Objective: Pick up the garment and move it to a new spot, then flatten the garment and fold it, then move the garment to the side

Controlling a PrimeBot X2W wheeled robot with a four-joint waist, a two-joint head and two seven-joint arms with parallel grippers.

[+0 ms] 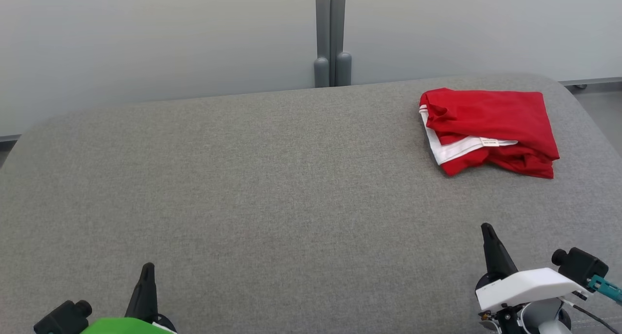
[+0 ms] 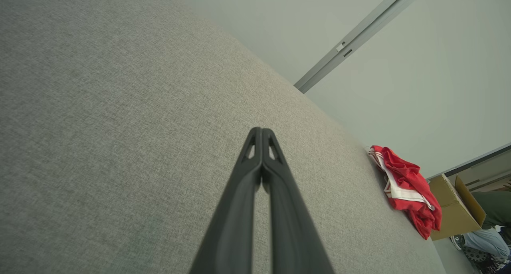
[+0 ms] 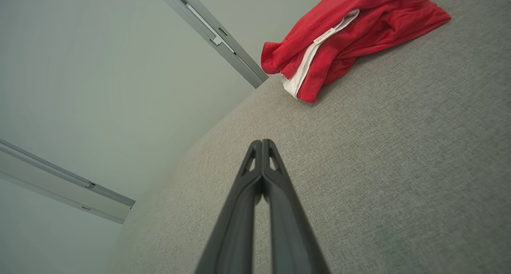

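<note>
A grey fabric surface (image 1: 243,178) fronts pale wall panels (image 1: 146,32), cardboard box (image 2: 455,210) beyond.

The left gripper (image 1: 147,270) rests at lower left, its fingers (image 2: 239,210) pressed together, empty. The right gripper (image 1: 487,231), lower right, is likewise closed and empty, both pointing forward.

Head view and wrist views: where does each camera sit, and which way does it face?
Head view: on the head, facing forward and down at the grey surface; left gripper lower left, right gripper lower right.
Left wrist view: along the left gripper's shut fingers, across the surface.
Right wrist view: along the right gripper's shut fingers.
All show the red garment.
</note>
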